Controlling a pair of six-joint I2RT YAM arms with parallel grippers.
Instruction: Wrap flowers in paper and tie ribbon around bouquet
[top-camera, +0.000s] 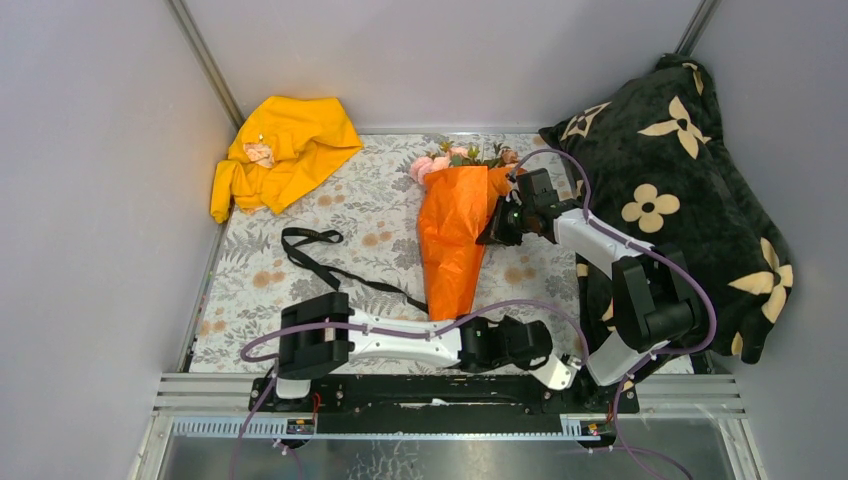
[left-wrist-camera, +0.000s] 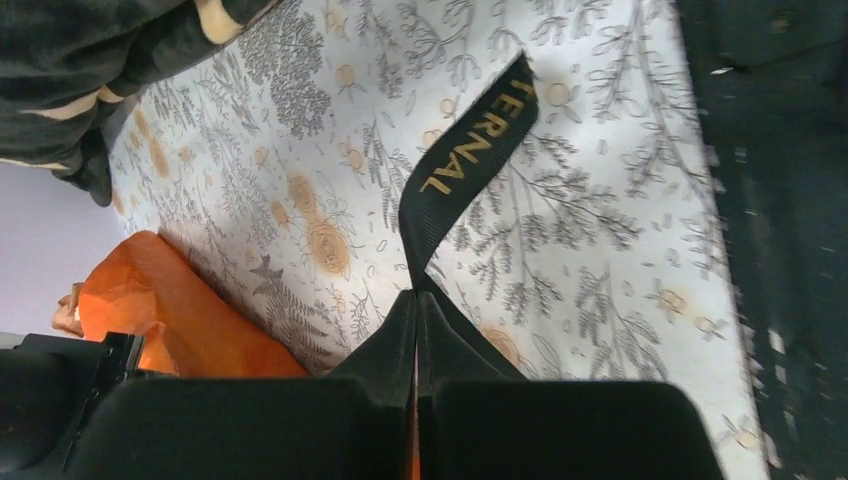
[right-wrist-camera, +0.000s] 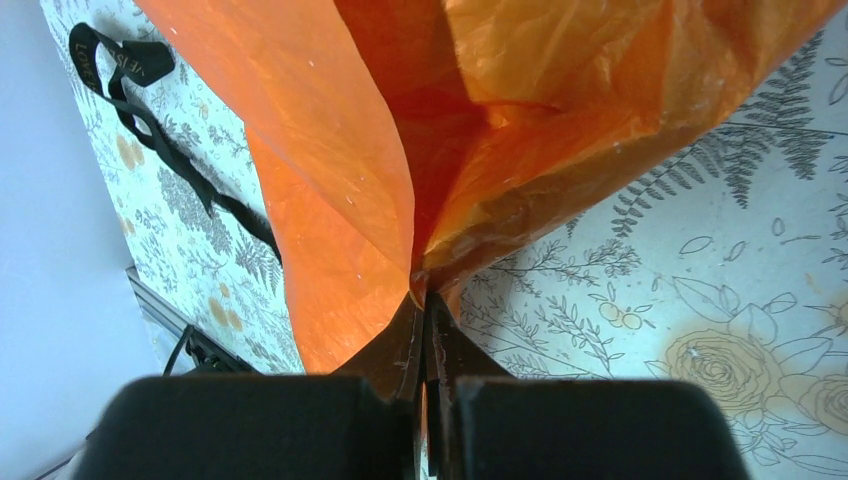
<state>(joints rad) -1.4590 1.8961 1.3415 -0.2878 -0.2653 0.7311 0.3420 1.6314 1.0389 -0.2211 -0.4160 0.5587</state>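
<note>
The bouquet lies in mid-table: an orange paper (top-camera: 455, 240) cone with pink flowers (top-camera: 447, 160) and green leaves sticking out at its far end. My right gripper (top-camera: 495, 228) is at the cone's right edge, shut on a fold of the paper (right-wrist-camera: 400, 130), pinched at the tips (right-wrist-camera: 425, 297). The black ribbon (top-camera: 330, 267) runs from a loop at the left toward the cone's narrow near end. My left gripper (top-camera: 540, 345) sits low by the near edge, shut on one end of the ribbon (left-wrist-camera: 470, 160), whose gold letters show above the tips (left-wrist-camera: 415, 297).
A yellow garment (top-camera: 285, 150) lies at the back left corner. A big black pillow (top-camera: 680, 180) with cream flower shapes fills the right side behind my right arm. The floral tablecloth (top-camera: 380, 220) covers the table. Grey walls close in on three sides.
</note>
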